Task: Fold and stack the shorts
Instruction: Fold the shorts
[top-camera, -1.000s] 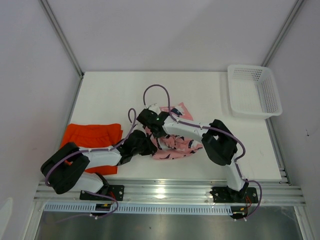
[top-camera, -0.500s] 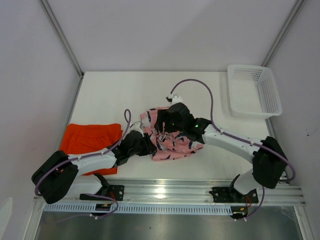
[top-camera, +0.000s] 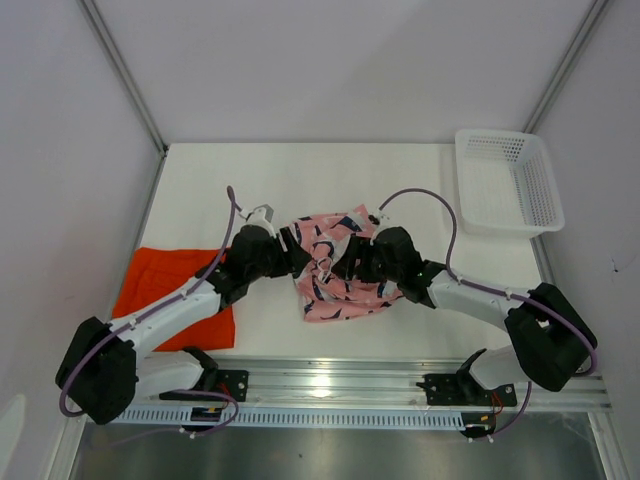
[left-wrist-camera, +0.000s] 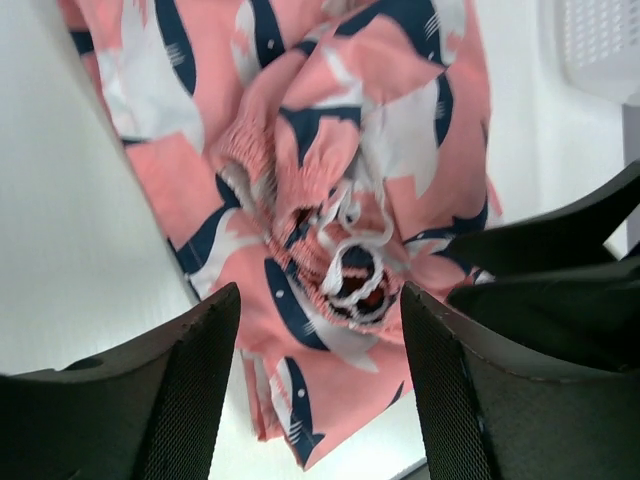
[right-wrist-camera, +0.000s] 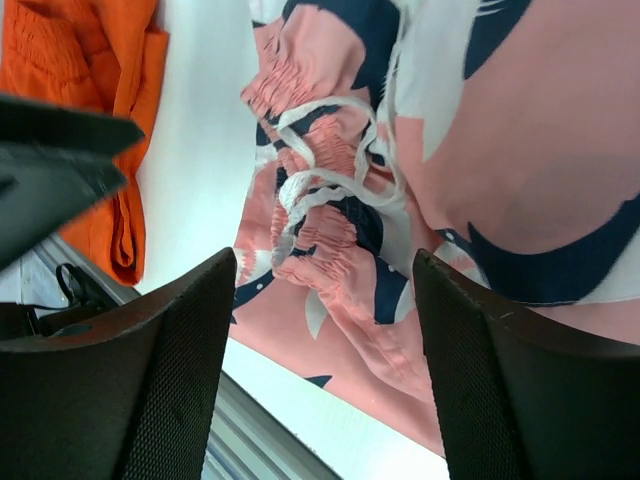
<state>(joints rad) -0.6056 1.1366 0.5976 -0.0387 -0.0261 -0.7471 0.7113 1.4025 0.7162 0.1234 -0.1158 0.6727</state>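
White worktop (top-camera: 200, 190) beneath both arms: the pink shorts (top-camera: 335, 298) lie bunched at its middle, flanked by the left pincer (left-wrist-camera: 318, 300) and right pincer (right-wrist-camera: 322, 262), each with fingers apart and gripping nothing. You should take the gathered waistband (right-wrist-camera: 285, 92) near its two ends and draw it flat before folding. So crumpled, the pink pair shows no clear long axis, waistband uppermost; the orange shorts (top-camera: 165, 272) lie flat near the left edge, long side left to right.

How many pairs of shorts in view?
2. Orange shorts flat at the table's left edge; pink fish-print shorts crumpled mid-table between left gripper and right gripper. More may hide underneath.
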